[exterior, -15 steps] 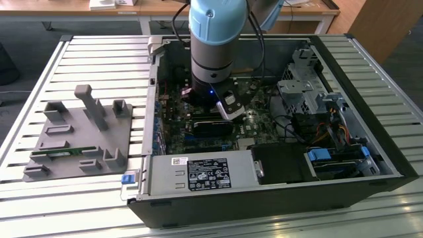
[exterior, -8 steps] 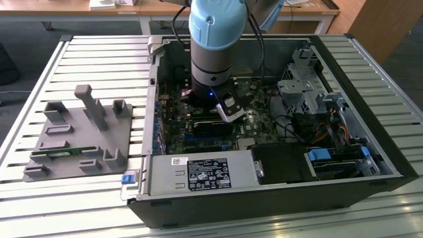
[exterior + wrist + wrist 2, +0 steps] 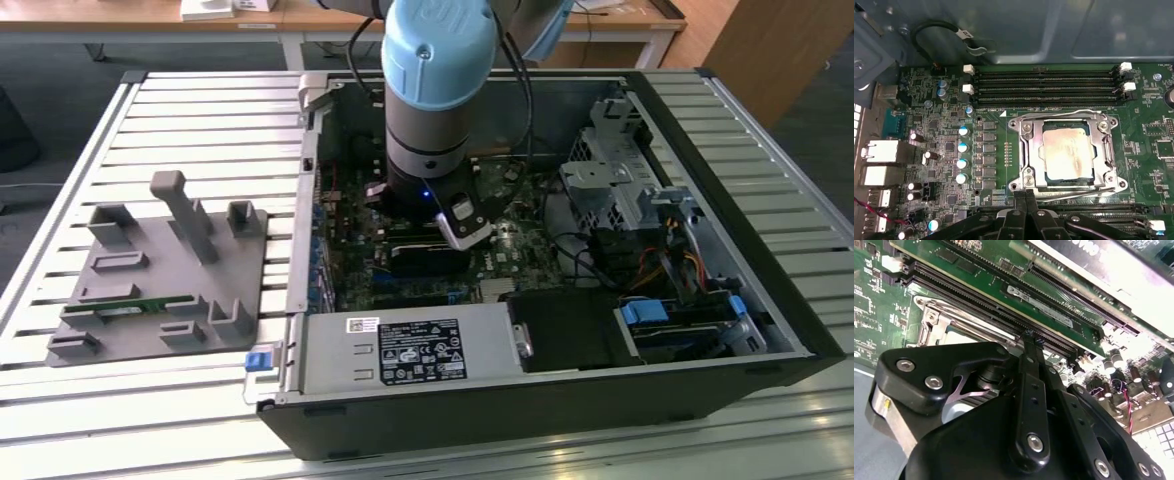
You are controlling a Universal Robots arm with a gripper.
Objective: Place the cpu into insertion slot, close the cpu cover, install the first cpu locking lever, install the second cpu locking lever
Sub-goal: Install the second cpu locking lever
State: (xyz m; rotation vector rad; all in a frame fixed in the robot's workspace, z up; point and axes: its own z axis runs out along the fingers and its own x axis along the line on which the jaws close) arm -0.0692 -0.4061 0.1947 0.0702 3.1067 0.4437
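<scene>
We see 1 slatted metal surface (image 3: 80, 150) carrying 1 open computer case (image 3: 747, 300) and, at the exterior view's left, 1 grey fixture plate (image 3: 160, 300); 1 arm (image 3: 434, 90) with a pale blue joint reaches down into the case over 1 green motherboard (image 3: 944, 145).

In the first wrist view we count 4 long black memory slots (image 3: 1049, 85) in a row beside the socket area, with 4 white clips at their ends, and 4 blue-topped capacitors (image 3: 962, 155) in a line near the socket.

The insertion slot (image 3: 1106, 150) holds 1 cpu (image 3: 1066, 155), lying flat with its pale metal top up; 1 cpu cover (image 3: 1034, 145) lies closed over it, the chip showing through its square window; 1 thin wire lever (image 3: 1054, 114) runs along one edge of the frame and another along the opposite edge.

The gripper (image 3: 1026, 194) hangs just beside the socket's edge; its 2 black fingers (image 3: 1021, 200) are pressed together and hold nothing.
</scene>
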